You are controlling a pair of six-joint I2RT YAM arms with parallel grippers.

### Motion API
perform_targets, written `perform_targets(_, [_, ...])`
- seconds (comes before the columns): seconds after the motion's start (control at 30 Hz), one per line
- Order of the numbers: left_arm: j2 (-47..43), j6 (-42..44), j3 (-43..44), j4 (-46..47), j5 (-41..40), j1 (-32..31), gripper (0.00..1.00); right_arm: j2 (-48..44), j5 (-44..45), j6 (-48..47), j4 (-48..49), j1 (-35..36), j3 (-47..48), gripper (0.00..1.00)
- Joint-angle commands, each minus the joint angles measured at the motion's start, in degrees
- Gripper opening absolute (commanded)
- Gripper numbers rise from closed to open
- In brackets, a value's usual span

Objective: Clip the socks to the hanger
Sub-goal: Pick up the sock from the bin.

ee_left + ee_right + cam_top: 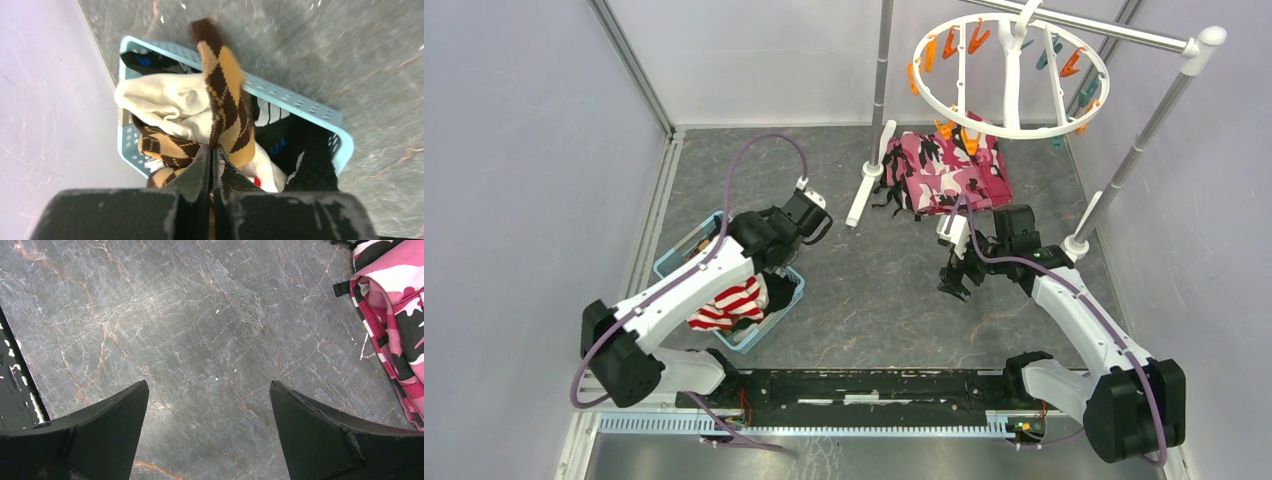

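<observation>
My left gripper (212, 147) is shut on a brown-and-black argyle sock (225, 95) and holds it above a light blue basket (300, 105) full of socks. In the top view the left gripper (776, 272) sits over the basket (686, 250), where a red-and-white striped sock (729, 303) shows. The round white hanger (1009, 75) with orange and teal clothespins hangs from the rail at the back right. My right gripper (209, 390) is open and empty over bare table, also in the top view (954, 278), below the hanger.
A pink, black and white camouflage cloth (949, 170) lies under the hanger; its edge shows in the right wrist view (395, 315). The silver rail (1114, 35) rests on poles with white feet (864, 190). Walls enclose left, back and right.
</observation>
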Motion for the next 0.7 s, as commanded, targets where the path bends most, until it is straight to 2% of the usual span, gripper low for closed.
perform_targets(0.0, [-4.84, -2.29, 6.35, -1.18, -1.55, -0.78, 0.02, -1.46, -2.17, -1.93, -0.44, 0.03, 1.41, 0.98])
perform_targets(0.23, [-7.77, -2.33, 12.24, -0.71, -10.62, -0.83, 0.02, -1.59, -4.98, -3.31, -1.67, 0.03, 2.1, 0.98])
perform_targets(0.33, [-9.74, -3.15, 15.74, 1.32, -9.56, -0.99, 0.02, -2.1, -6.86, -4.8, -2.77, 0.1, 2.67, 0.98])
perform_targets(0.37, [-10.64, -3.01, 16.79, 2.85, -7.59, -1.0, 0.02, -2.19, -7.62, -5.66, -3.39, 0.09, 2.97, 0.98])
perform_targets(0.5, [-15.74, -2.49, 17.62, 13.85, 11.96, -0.99, 0.02, -2.54, -11.67, -11.83, -7.53, 0.05, 5.8, 0.98])
perform_targets(0.6, [-18.4, -3.75, 14.79, 24.06, 25.08, -1.0, 0.02, -2.52, -16.23, -21.06, -13.09, 0.07, 8.68, 0.98])
perform_targets(0.67, [-19.22, -5.7, 11.59, 32.79, 33.12, -1.0, 0.02, -2.21, -20.81, -30.93, -18.64, 0.09, 10.77, 0.97])
